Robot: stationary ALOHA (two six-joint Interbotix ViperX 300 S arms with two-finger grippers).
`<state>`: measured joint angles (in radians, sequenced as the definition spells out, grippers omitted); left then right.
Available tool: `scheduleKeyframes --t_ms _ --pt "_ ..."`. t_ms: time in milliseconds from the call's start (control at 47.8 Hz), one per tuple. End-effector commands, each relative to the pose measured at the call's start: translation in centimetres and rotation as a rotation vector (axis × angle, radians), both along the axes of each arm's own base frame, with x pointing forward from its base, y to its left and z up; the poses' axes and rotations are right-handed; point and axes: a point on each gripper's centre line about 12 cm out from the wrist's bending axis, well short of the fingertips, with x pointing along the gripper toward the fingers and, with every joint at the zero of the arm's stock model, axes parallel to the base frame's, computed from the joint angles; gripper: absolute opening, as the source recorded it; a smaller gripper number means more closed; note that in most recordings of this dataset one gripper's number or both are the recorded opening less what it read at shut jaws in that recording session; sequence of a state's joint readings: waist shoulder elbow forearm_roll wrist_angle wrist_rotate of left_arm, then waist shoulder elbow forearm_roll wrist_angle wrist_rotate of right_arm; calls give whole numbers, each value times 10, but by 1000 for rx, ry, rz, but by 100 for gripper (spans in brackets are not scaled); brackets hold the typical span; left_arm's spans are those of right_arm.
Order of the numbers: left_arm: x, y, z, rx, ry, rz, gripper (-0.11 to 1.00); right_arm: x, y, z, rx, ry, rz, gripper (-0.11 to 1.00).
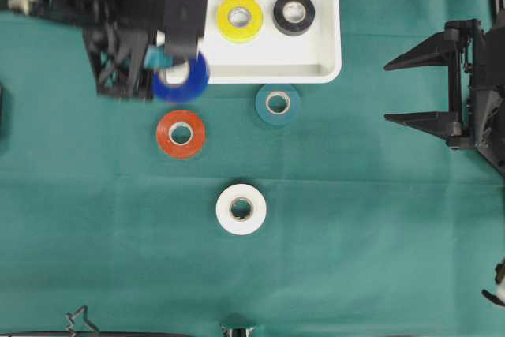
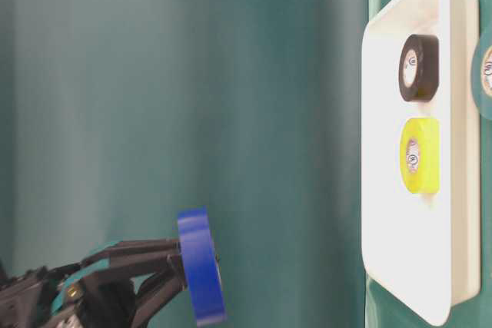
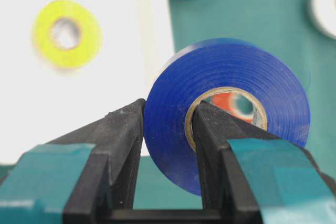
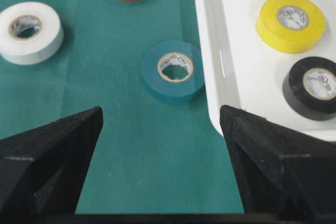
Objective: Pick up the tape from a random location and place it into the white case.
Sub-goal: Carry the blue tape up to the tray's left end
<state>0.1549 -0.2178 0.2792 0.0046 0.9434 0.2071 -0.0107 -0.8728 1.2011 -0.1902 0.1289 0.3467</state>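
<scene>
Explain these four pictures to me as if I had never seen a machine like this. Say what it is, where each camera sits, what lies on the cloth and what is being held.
This is a robot with two arms, each ending in a two-fingered gripper. One picture looks straight down, one looks from table level, and two come from cameras on the arms' wrists.

On the green cloth sits the white case, a shallow tray. A yellow roll and a black roll already lie in it. Red, teal and white rolls lie loose on the cloth.

The left gripper is shut on a blue roll, one finger outside it and one through its hole. From above the roll shows at the case's near edge, not yet in it.

The right gripper is open, holds nothing and is at the side.
</scene>
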Motion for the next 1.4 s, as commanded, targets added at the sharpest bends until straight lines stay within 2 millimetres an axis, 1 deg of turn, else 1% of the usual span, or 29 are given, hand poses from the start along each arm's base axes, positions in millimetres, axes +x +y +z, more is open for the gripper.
scheduleKeyframes --t_ms 0,188,314,398,523,670,879,1172,1277,1381 --pt "-4 21 9 9 -34 58 24 5 0 10 -3 -24 2 87" --pt "-18 65 5 10 -24 187 24 5 0 10 -3 -24 2 87" --pt "-27 83 2 12 -17 241 24 5 0 10 -3 -26 2 87" --pt "-32 91 1 10 -15 267 24 5 0 10 -3 -21 1 87" --pt "-35 93 -2 8 -7 277 24 4 0 9 -3 -20 1 87" --pt "-33 93 -3 7 -7 275 24 4 0 9 -5 -20 1 87" --pt "-19 96 -3 16 -32 265 24 4 0 9 -6 -20 2 87" --pt "10 106 -2 16 -38 259 24 5 0 10 -6 -21 2 87" --pt "13 107 -4 14 -30 258 24 5 0 10 -6 -21 0 87" --pt "11 107 -5 13 -23 259 24 4 0 10 -6 -21 2 87"
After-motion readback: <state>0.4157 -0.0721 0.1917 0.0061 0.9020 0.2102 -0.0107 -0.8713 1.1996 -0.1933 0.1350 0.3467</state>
